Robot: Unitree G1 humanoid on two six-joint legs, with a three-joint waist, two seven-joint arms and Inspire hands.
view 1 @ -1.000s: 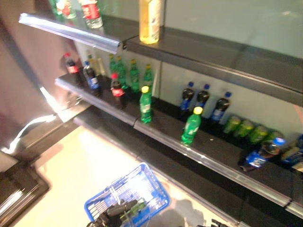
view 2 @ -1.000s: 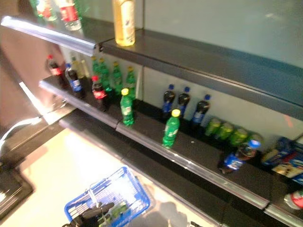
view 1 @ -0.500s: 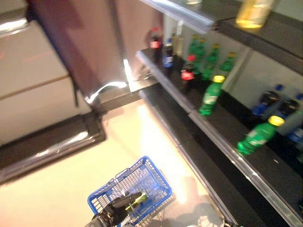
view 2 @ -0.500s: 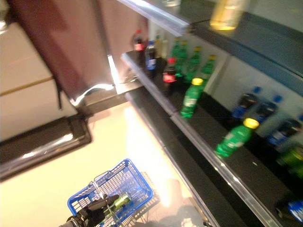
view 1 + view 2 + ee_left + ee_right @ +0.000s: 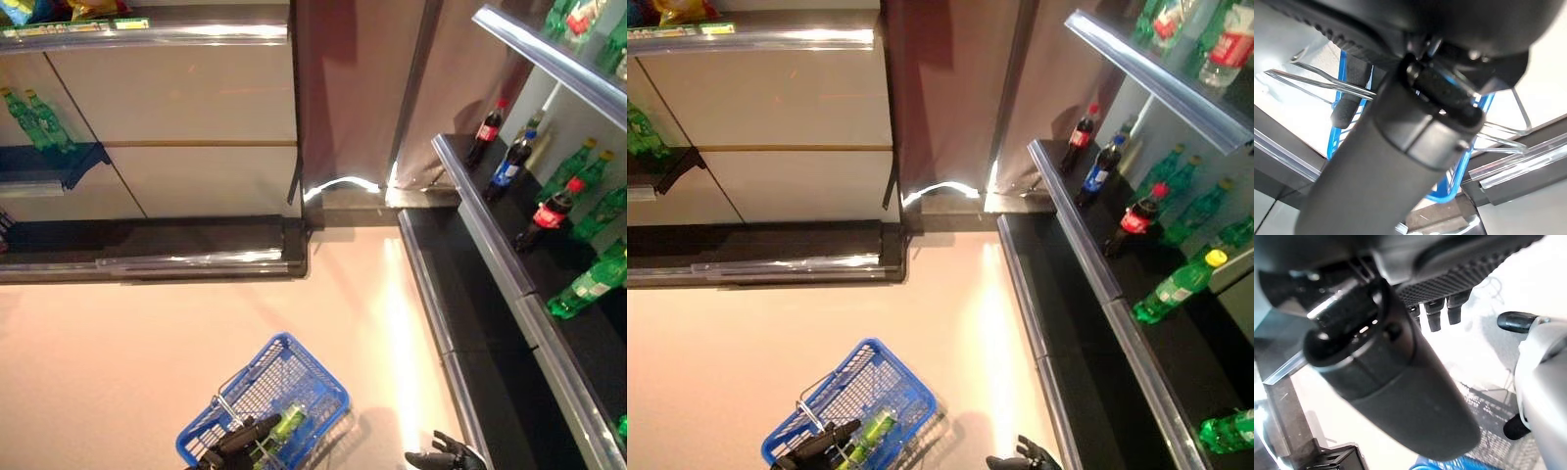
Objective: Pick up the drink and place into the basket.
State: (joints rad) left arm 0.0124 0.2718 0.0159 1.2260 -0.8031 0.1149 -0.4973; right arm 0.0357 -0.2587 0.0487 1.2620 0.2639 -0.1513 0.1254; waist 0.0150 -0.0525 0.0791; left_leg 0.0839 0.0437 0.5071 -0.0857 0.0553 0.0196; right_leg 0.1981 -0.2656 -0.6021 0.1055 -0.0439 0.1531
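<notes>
Pale floor (image 5: 147, 352) carries the blue basket (image 5: 294, 367); shelves (image 5: 509, 284) of bottles stand at right. A green drink (image 5: 286, 424) lies inside the basket, long axis diagonal. Left hand (image 5: 240, 439) has fingers curled round the handle (image 5: 1347, 98); right hand (image 5: 441, 458) fingers relaxed, empty

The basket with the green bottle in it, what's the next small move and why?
Probably just keep the basket level and carry on. A green bottle already lies inside it, the left hand holds the handle, and the right hand carries nothing, so no new grasp looks needed.
</notes>
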